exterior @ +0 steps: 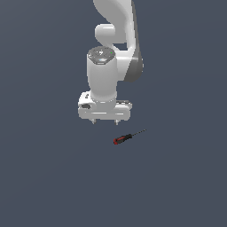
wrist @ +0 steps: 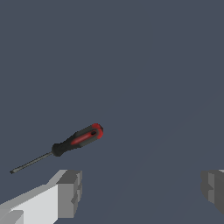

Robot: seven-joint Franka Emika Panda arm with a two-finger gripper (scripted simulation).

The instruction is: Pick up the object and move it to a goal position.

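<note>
Exterior view: white Panda arm (exterior: pixel 114 40) reaching down from the top of the frame, wrist vertical, gripper (exterior: pixel 104 122) pointing at the plain dark grey-blue tabletop (exterior: pixel 44 177). Two short fingertips (exterior: pixel 93 121) poking out under the white hand body, set well apart — released, grasping nothing. Small screwdriver (exterior: pixel 125 138) lying flat on the tabletop, just beside the gripper toward the exterior view's right and lower in the frame, not touching it. Red butt end toward the exterior view's left, thin dark shaft angling up toward the exterior view's right. Round grey cap on the wrist joint bearing a few faint marks, too small to read; no legible brand, label or writing anywhere

Wrist view: looking down past the two grey finger pads (wrist: pixel 70 192), one pad near each lower corner of the picture, wide bare gap between them — gripper spread wide, empty. Screwdriver resting on the tabletop outside that gap, near one pad yet clear of it, lying at a slant. Black handle with a red stripe along its side and a red butt end; thin dark shaft running out from the opposite end to a fine tip. No lettering readable on the handle
</note>
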